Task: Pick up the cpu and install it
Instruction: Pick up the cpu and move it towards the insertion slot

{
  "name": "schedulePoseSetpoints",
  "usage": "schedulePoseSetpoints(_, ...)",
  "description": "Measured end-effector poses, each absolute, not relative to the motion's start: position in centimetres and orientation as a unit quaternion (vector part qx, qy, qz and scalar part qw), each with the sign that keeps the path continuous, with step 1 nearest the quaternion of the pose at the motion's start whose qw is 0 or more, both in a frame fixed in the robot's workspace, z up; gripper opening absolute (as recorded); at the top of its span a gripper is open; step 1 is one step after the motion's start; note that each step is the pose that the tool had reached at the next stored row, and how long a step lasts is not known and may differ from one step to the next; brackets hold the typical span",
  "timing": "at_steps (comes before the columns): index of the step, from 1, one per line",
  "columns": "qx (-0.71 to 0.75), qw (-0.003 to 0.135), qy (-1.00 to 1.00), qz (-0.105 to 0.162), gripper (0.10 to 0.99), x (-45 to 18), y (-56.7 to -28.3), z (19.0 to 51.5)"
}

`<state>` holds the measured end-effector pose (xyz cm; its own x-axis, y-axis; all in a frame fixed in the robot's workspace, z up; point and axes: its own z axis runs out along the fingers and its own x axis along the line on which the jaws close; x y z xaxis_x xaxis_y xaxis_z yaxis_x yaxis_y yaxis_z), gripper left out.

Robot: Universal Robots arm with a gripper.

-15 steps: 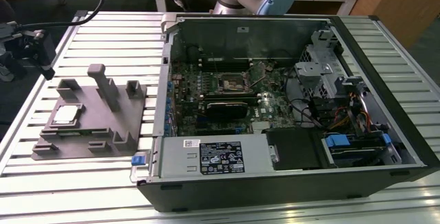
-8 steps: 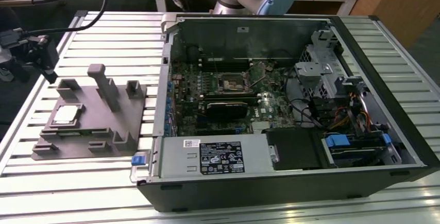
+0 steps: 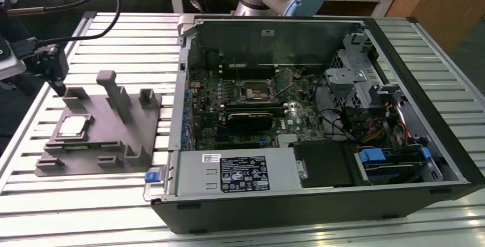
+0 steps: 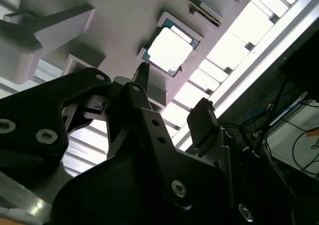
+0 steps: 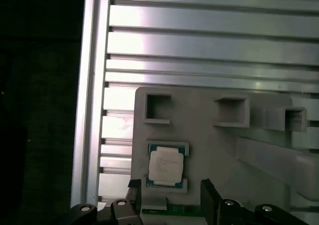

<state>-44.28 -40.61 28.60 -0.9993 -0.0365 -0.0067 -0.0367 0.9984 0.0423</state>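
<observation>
The cpu (image 3: 74, 126) is a small silver square lying flat in a recess of the grey moulded tray (image 3: 113, 130), at the exterior view's left, beside the open computer case (image 3: 318, 122). My gripper (image 3: 56, 82) hangs above the far end of the tray, a short way from the cpu and not touching it. In the first wrist view the cpu (image 5: 166, 166) lies just beyond my gripper (image 5: 172, 197). In the second wrist view the two black fingers (image 4: 202, 117) stand apart around my gripper's (image 4: 172, 95) empty gap, with the cpu (image 4: 169, 49) past them. The gripper is open.
Inside the case the motherboard's square socket (image 3: 256, 92) sits mid-board, with a black ribbed heatsink (image 3: 254, 116) just in front. Upright blocks (image 3: 115, 91) rise from the tray near the cpu. A slatted metal table (image 3: 113, 201) carries everything; cables (image 3: 83, 3) trail behind the gripper.
</observation>
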Motion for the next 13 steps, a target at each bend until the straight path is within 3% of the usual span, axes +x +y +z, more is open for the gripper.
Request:
schedulePoseSetpoints(5, -0.018, 0.002, 1.000, 0.021, 0.588, -44.3, -40.6, 27.7)
schedulePoseSetpoints(7, -0.018, 0.002, 1.000, 0.021, 0.600, -44.3, -40.6, 27.3)
schedulePoseSetpoints(8, -0.018, 0.002, 1.000, 0.021, 0.663, -44.3, -40.7, 27.1)
schedulePoseSetpoints(13, -0.013, 0.002, 1.000, 0.020, 0.663, -44.3, -40.7, 26.2)
